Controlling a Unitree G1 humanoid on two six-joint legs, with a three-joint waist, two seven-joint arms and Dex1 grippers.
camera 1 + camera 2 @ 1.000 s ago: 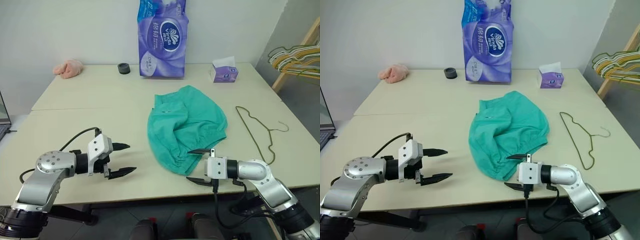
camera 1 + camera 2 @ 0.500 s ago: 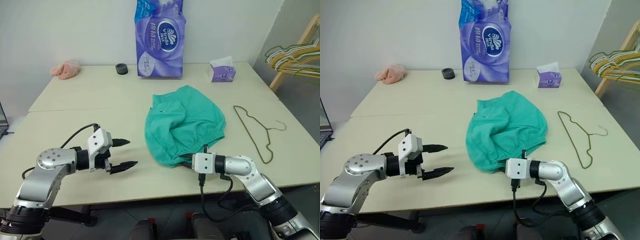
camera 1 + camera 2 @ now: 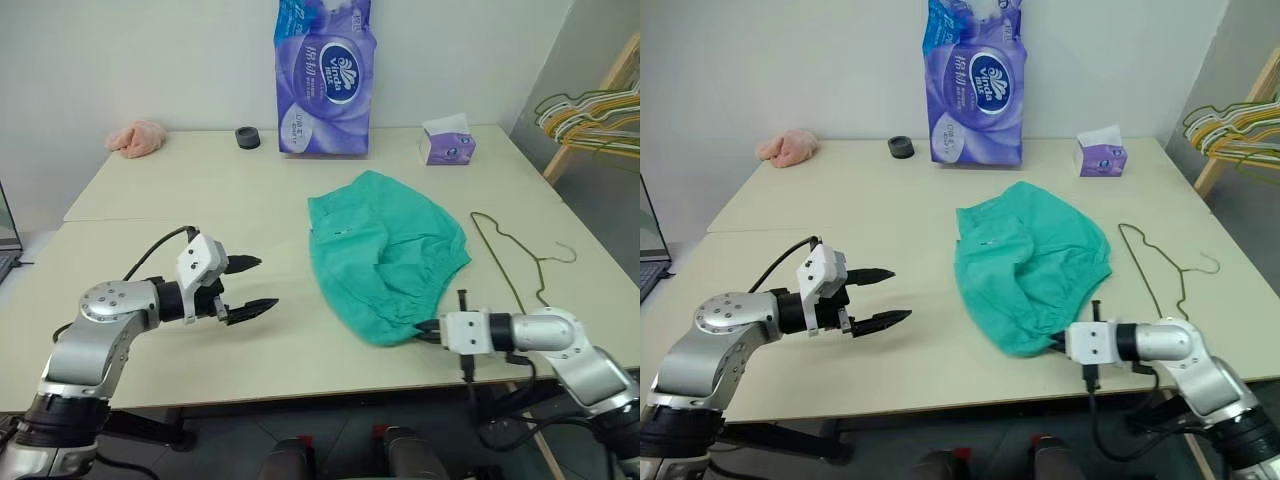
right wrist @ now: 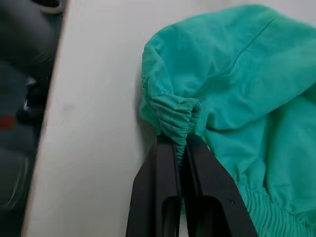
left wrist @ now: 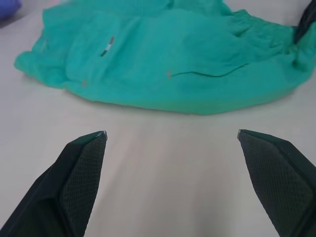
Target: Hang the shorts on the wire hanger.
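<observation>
Shorts [image 3: 388, 260] of teal-green cloth are pinched at their gathered elastic waistband by the right end effector [image 4: 178, 148], whose two black fingers [image 4: 159, 173] are pressed together on a bunched fold of the band. That fold sits at the garment's corner nearest the desk's front edge, toward the right front corner, and the right end effector [image 3: 430, 330] reaches it from the right, lying low over the desk [image 3: 180, 200]. From the clamped fold the cloth spreads away toward the middle of the desk in a rumpled, rounded heap, with a small tag showing on its upper left part.

The left end effector [image 3: 252, 287] hangs over the left front part of the desk with its fingers [image 5: 81, 168] wide apart and nothing between them, pointing toward the shorts and well clear of the cloth.

The wire hanger [image 3: 515, 265], thin and olive-green, lies flat near the desk's right edge, just beside the shorts, its hook turned toward that edge.

Along the back edge stand a purple pack of tissue rolls [image 3: 322, 75], a small dark ring [image 3: 247, 137] to its left, and a purple tissue box [image 3: 447, 142] to its right. A pink cloth lump [image 3: 136, 137] lies at the back left corner. Beyond the desk's right back corner, bunched hangers [image 3: 590, 115] rest on a wooden rack [image 3: 610, 85].
</observation>
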